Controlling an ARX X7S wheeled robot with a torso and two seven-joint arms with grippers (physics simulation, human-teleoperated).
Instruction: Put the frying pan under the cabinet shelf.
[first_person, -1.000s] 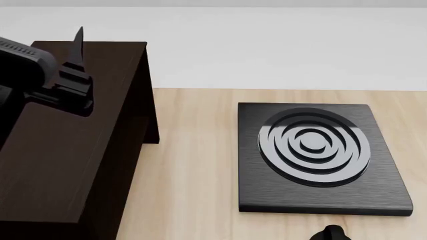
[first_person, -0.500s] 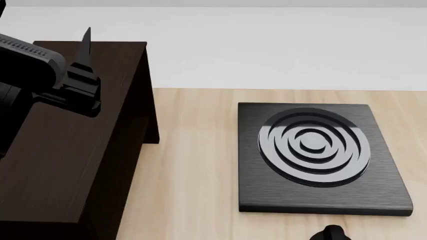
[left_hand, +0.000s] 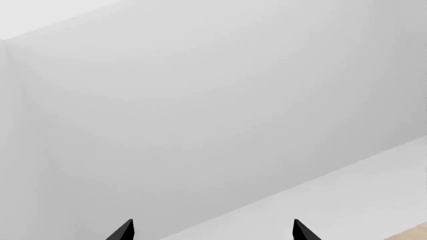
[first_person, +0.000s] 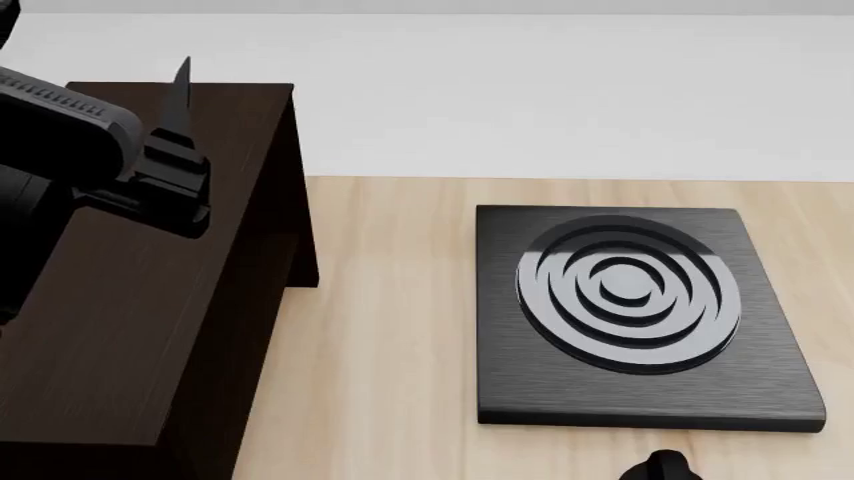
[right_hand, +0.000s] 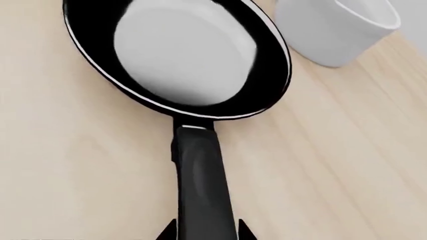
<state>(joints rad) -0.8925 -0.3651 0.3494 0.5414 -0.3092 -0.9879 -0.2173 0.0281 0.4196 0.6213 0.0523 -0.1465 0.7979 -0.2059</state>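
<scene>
The frying pan (right_hand: 183, 55), black with a pale inside, shows in the right wrist view on the light wooden table. Its long handle (right_hand: 203, 190) runs between the fingertips of my right gripper (right_hand: 205, 231), which press on both its sides. I cannot tell whether the pan is lifted. The dark brown cabinet shelf (first_person: 147, 290) stands at the left of the head view. My left gripper (first_person: 176, 110) hovers over its top, open and empty; in the left wrist view it (left_hand: 212, 231) faces only a white wall. The pan does not show in the head view.
A white round bowl (right_hand: 333, 30) stands close beside the pan's rim. The square black burner plate (first_person: 627, 310) with concentric rings lies on the table (first_person: 387, 350) right of the cabinet. A small dark part (first_person: 661, 466) pokes in at the head view's bottom edge.
My left gripper has shifted a little to the right over the cabinet top. The burner plate and cabinet have not moved.
</scene>
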